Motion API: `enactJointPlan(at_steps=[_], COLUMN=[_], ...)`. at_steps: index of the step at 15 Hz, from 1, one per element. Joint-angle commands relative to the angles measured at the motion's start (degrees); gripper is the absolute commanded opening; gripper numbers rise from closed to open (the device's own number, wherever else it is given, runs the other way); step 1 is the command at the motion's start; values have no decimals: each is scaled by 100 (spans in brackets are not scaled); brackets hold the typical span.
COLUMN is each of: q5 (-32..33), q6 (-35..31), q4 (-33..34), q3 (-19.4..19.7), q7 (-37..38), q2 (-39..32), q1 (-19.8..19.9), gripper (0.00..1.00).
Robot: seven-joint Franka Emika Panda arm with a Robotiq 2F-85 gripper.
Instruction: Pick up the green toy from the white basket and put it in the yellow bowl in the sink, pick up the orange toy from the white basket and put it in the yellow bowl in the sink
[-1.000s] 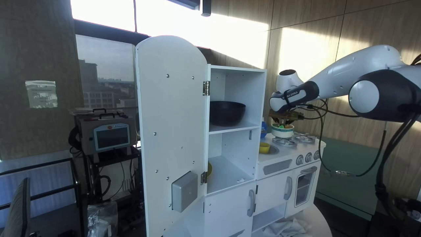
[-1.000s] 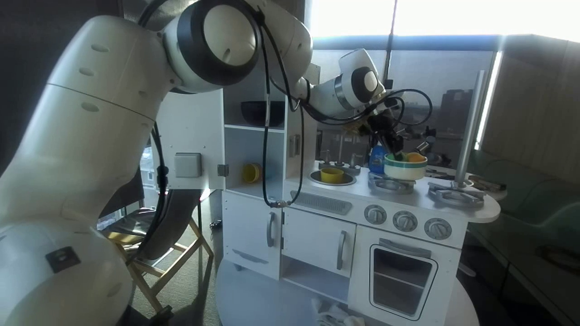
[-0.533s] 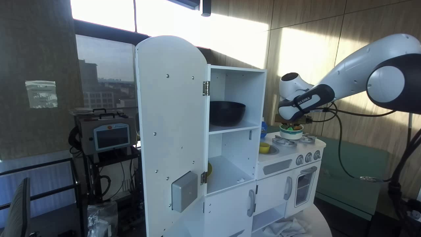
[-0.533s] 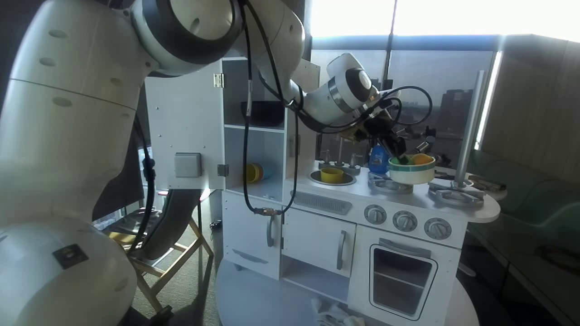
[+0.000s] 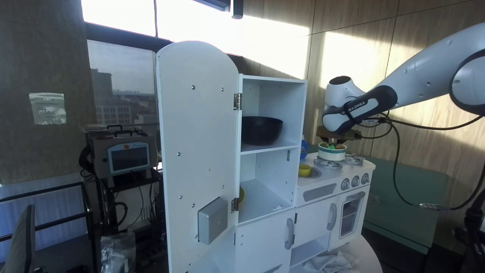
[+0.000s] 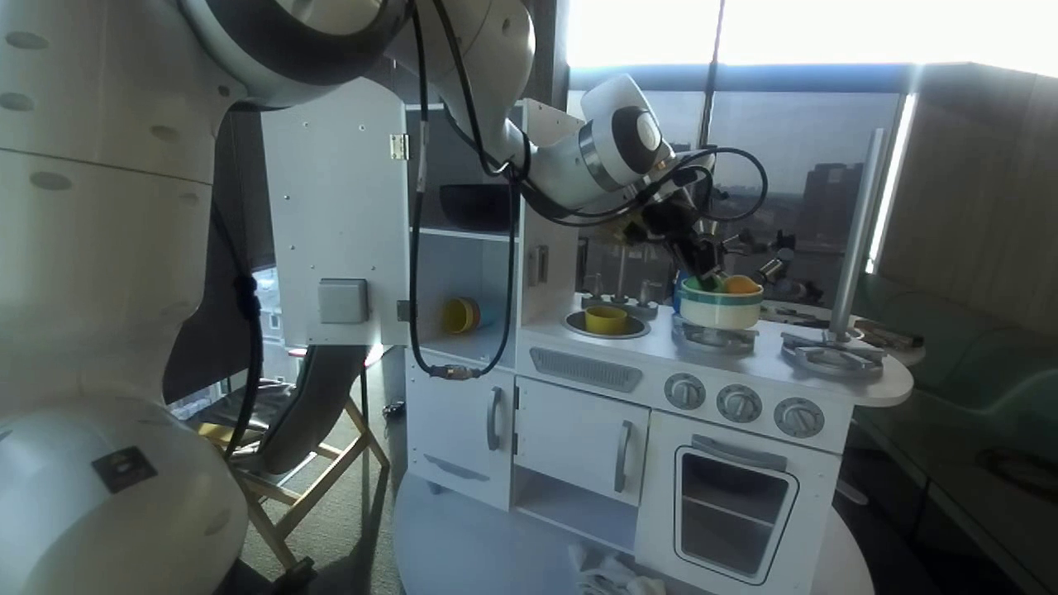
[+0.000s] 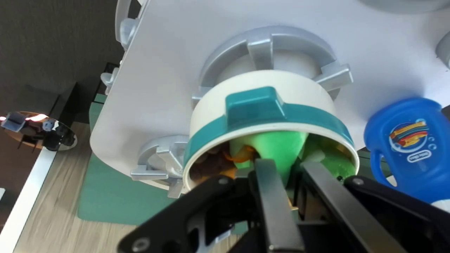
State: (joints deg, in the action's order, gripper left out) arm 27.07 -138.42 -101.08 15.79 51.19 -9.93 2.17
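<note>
- Wood-grain wall panels [image 5: 280, 45] and bright windows [image 5: 117, 17] back your white toy kitchen [image 6: 570, 454], whose tabletop [image 7: 168, 70] is smooth and pale.
- Your green toy [image 7: 281, 146] lies inside the white basket [image 7: 302, 92], right at the tips of your jaws in the wrist view, its face bright and smooth.
- You have the jaws dipped into the basket's mouth with a narrow gap between them; whether they have hold of the toy, you cannot tell.
- Close by the green toy, in an exterior view, you find the rounded orange toy [image 6: 741, 285] in the same basket.
- Around both, your basket is round and cream-white, with a teal band and a blocky teal handle [image 7: 255, 107]; it is over a silvery burner ring [image 7: 262, 51], touching or not you cannot tell.
- Near it you have a blue jug [image 7: 407, 165] with a loop handle and colourful label.
- Farther off, your rounded yellow bowl [image 6: 605, 320] stands upright in the grey sink [image 6: 638, 329].
</note>
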Motion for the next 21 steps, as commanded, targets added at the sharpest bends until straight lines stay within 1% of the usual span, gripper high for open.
enactJointPlan(at_steps=[1,4,8,9,13,14,15,17,19,20,21], q5=[-320,-434,-421,-391,-405,-406,-399,-370,-372,-389,-407], q6=[-32,-72,-61,-61,-29,-32,-34,-47,-46,-41,-30], q4=[-172,-232,-197,-204,-160,-156,-153,-150,-146,-136,-131], q3=[-211,-261,-254,-248,-248,-249,-251,-248,-247,-249,-251], q7=[-376,-501,-512,-501,-513,-509,-516,-502,-501,-505,-520], q2=[196,205,198,217,198,193,186,182,177,163,153], q1=[151,161,171,170,200,204,205,203,204,208,213], gripper=[46,70,98,100,100,97,75,72,58,48,42])
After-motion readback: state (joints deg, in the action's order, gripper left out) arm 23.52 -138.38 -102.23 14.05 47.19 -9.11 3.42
